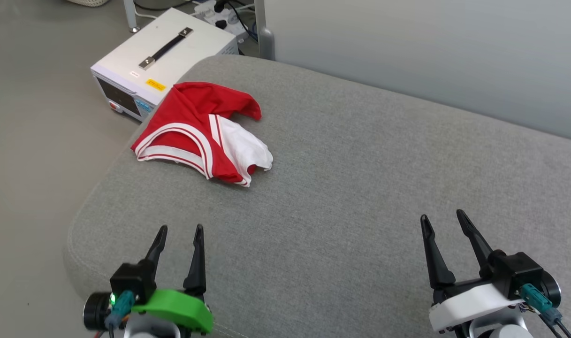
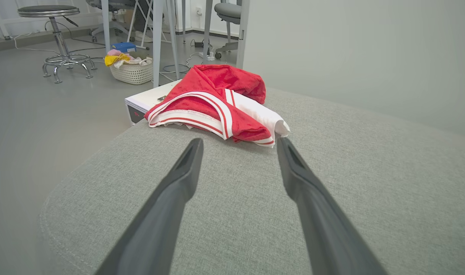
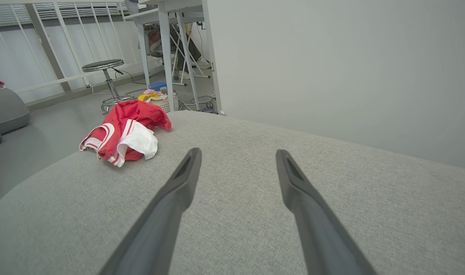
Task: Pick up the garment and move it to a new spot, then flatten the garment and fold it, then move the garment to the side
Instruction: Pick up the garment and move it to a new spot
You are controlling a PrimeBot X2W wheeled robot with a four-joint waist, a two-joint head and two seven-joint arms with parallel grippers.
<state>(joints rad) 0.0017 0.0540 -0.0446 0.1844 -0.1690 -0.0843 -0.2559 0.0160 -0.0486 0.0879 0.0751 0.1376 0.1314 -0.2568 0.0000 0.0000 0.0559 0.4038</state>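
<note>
Head view shows a grey upholstered seat (image 1: 360, 188) spanning most of the frame, with a white equipment box (image 1: 172, 51) on the floor at eleven o'clock. The garment (image 1: 191, 131) lies crumpled at ten o'clock, near the seat's edge. The left end effector (image 1: 180, 228) at seven o'clock and the right end effector (image 1: 441, 215) at five o'clock are both spread wide, holding nothing.

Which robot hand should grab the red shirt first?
Probably the left. The left gripper is open and points at the crumpled red-and-white T-shirt, which lies near the left edge of the grey cushion. The right gripper, also open, is much farther across.
</note>
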